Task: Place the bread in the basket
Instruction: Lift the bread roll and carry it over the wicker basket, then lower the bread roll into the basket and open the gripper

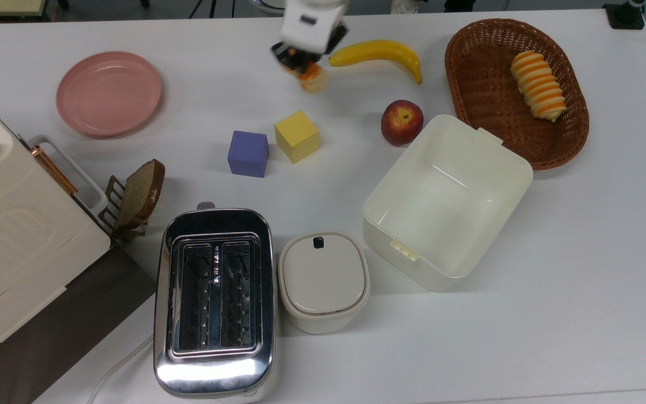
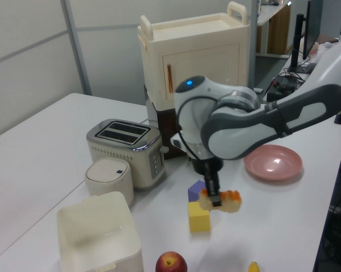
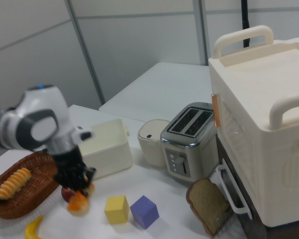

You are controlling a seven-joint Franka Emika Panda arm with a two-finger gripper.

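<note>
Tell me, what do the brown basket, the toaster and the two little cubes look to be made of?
The basket looks like woven wicker: interlaced brown strands, matte. The toaster seems polished metal, since its shell mirrors the room lights. The yellow cube and purple cube have flat, dull, evenly coloured faces, so painted wood or foam; the look leaves that open.

Bright even overhead light, soft shadows, glare on toaster; moving arm blurred.

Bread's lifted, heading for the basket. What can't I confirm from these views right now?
- Grip contact on the bread: top view, the gripper body covers it; motion-blurred too.
- Basket: right view, the arm hides part of its far end.
- Banana: left view, cut off by the bottom edge.
</note>
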